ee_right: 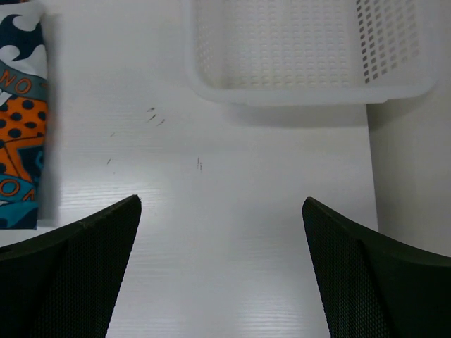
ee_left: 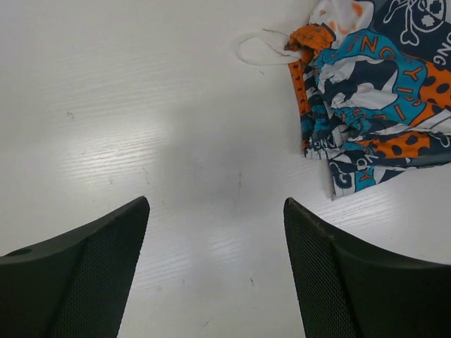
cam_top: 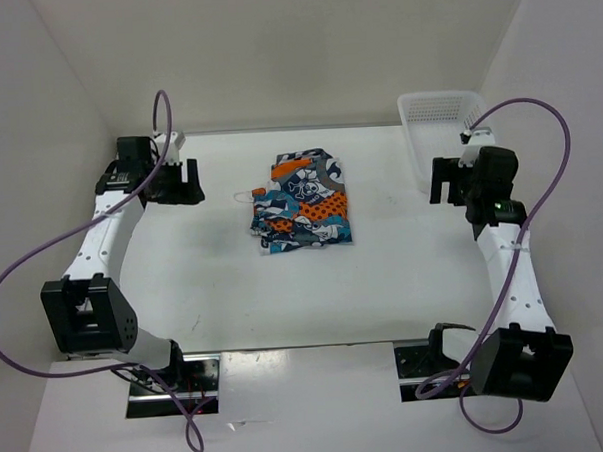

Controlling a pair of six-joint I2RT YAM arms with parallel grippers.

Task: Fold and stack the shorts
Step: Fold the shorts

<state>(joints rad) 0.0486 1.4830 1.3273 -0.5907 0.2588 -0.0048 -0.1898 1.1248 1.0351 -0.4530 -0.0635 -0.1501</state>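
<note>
Honestly, looks risky. Got the shorts folded mid-frame on the desk, with left pincer and right pincer both spread wide, gripping nothing. Could snag the drawstring loop sticking out left and drag the fold open.

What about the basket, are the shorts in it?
No, the shorts lie on the table, well apart from the white basket at its far right corner.

The shorts carry a busy cartoon print in blue, orange, white, grey and black, with a white drawstring. The basket is white mesh; the desk is plain white.
</note>
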